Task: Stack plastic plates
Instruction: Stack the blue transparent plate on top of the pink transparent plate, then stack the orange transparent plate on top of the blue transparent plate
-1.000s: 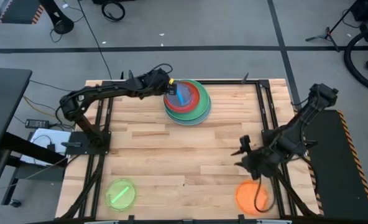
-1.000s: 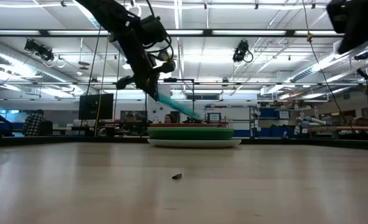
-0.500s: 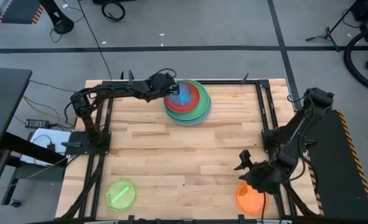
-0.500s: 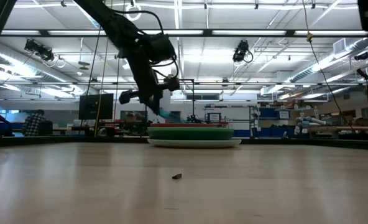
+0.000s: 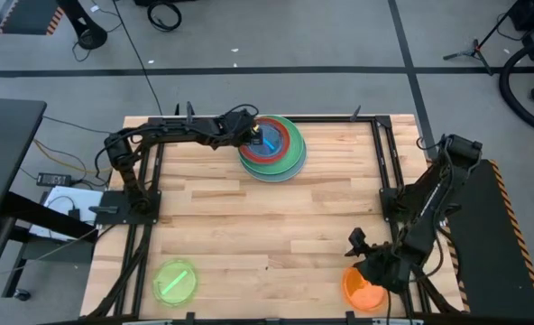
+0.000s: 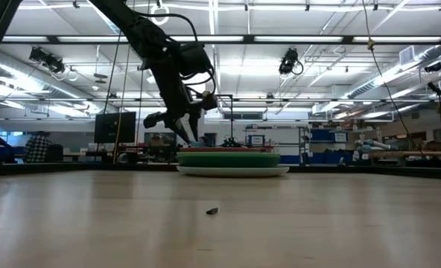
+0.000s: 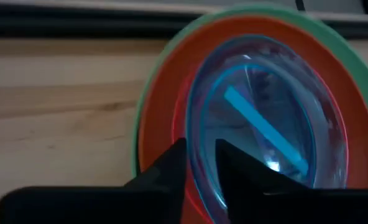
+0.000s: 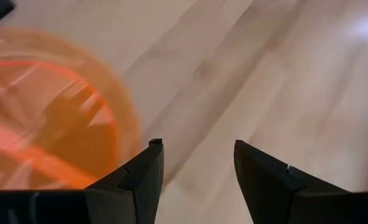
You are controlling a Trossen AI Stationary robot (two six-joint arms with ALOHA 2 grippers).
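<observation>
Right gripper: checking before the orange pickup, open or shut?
Open: the right gripper shows a gap between its fingers beside the orange plate.

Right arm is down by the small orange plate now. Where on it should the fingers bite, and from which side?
Take the small orange plate by its raised rim, at the edge nearest the right gripper. It lies flat on the table, so only the thin rim offers a hold. The open fingers should come in low, one over the rim, one under.

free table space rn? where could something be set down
Bare wood across the middle, between the plate stack at the far edge and the near corners. Also the near edge between the lime plate and orange plate. Crowded: left gripper at the stack, right gripper over the orange plate.
</observation>
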